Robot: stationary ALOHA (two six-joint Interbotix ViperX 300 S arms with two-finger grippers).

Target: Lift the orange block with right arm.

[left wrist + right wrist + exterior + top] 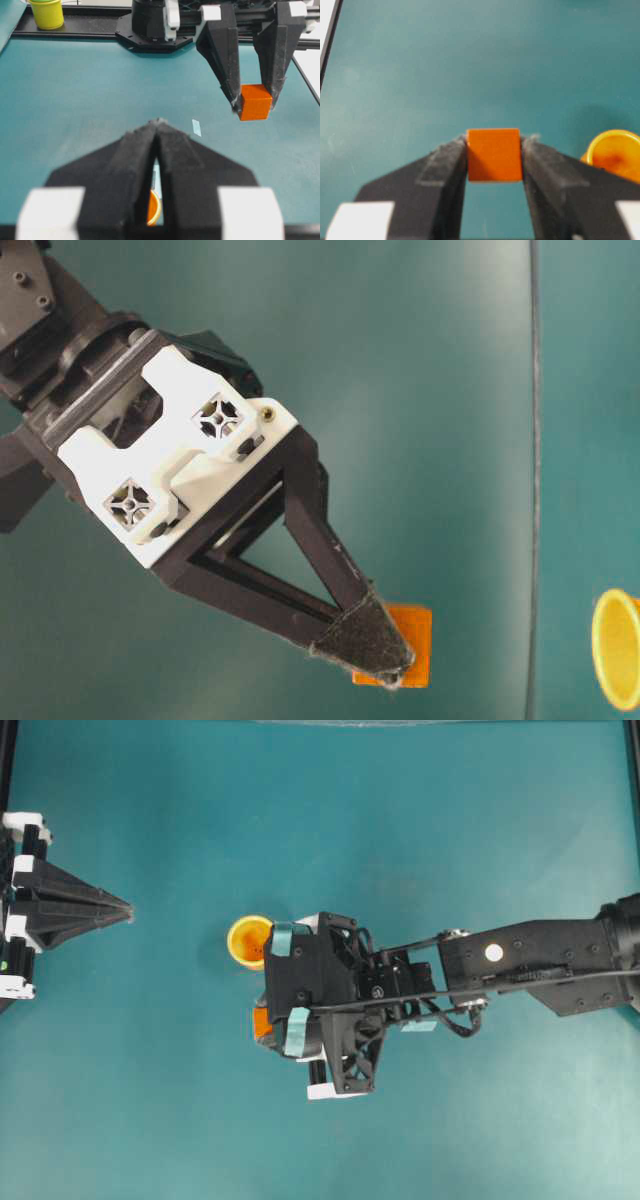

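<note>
The orange block (494,155) sits pinched between the two fingers of the right gripper (494,165), which press on its opposite side faces. In the left wrist view it appears to hang clear of the teal worktop (75,100), at about 2 o'clock from that camera's own fingers, so the lift looks already under way.

Going left to right in the overhead view: the left gripper (125,911) rests at 9 o'clock, its fingers closed to a point and holding nothing. Near the centre stands an orange-yellow cup (248,940). Just past it, at roughly 5 o'clock from the cup, the block peeks out under the right gripper.

The risk, as I judge it, is slippage: only the finger tips (the padded ends) bear on the block, so a jerk or any loosening could drop or twist it. The cup stands close enough that a low sideways swing might knock it.
</note>
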